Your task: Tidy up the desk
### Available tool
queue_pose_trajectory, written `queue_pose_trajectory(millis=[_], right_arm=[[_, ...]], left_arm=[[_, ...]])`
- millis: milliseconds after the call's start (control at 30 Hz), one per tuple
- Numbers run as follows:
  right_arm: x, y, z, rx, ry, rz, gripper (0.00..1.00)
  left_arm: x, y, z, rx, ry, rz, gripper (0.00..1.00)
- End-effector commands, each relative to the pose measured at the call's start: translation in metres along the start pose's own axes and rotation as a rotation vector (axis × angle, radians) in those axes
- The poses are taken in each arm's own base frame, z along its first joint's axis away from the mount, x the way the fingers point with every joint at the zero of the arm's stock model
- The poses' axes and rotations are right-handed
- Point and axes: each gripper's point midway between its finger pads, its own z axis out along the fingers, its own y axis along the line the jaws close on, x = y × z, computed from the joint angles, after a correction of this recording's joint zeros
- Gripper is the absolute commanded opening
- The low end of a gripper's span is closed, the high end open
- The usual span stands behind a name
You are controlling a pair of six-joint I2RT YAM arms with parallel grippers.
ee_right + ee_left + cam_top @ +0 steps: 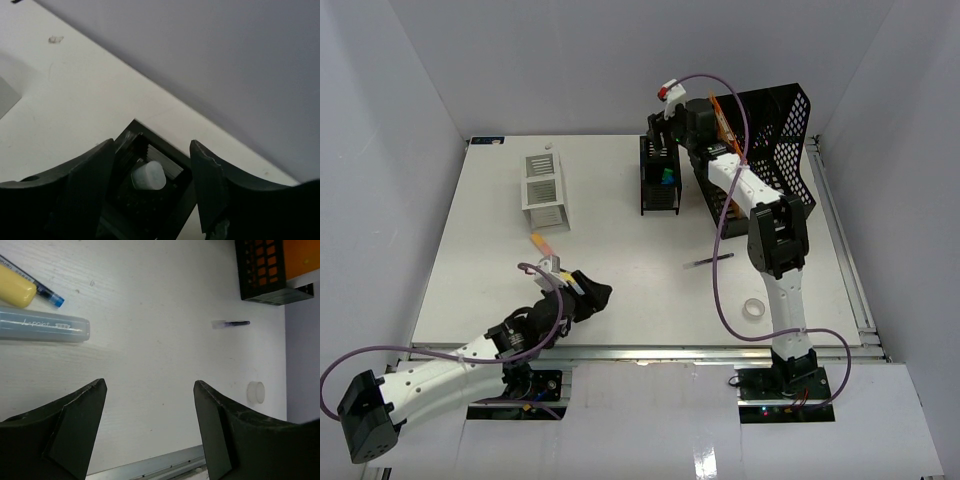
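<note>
The desk (620,225) is a wide white top. At its back, my right gripper (659,133) hangs open right over a black pen holder (660,178). In the right wrist view the right gripper (151,148) frames one holder compartment (150,200), and a white rounded cap (147,175) stands inside it, free of both fingers. My left gripper (597,293) is low near the front edge, open and empty. In the left wrist view the left gripper (150,387) has only bare desk (150,340) between its fingers.
A clear pen case (42,326), a yellow marker (15,287) and a blue pen (47,295) lie beside the left gripper. A dark pen (708,261) and tape roll (754,308) lie right of centre. A white mesh organizer (543,190) and black file tray (775,150) stand behind.
</note>
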Motion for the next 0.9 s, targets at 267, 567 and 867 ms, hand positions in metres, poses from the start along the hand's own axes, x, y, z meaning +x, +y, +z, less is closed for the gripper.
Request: queue_pose_trajectory(millis=[267,567,867], right_arm=[[-0.097,0.081,-0.162,-0.389,-0.178,-0.22,0.98],[0.006,0.152,-0.27,-0.637,-0.057,-0.117,0.98],[0.051,0.163,-0.307,-0.689,-0.024,0.002,0.98]], left_arm=[[-0.032,0.0,0.002,-0.253,-0.005,-0.098,0.71],[-0.037,0.044,0.013,-0.705,0.099,-0.256,0.74],[-0.036,0.076,0.022,-0.788,0.066,-0.462,0.68]])
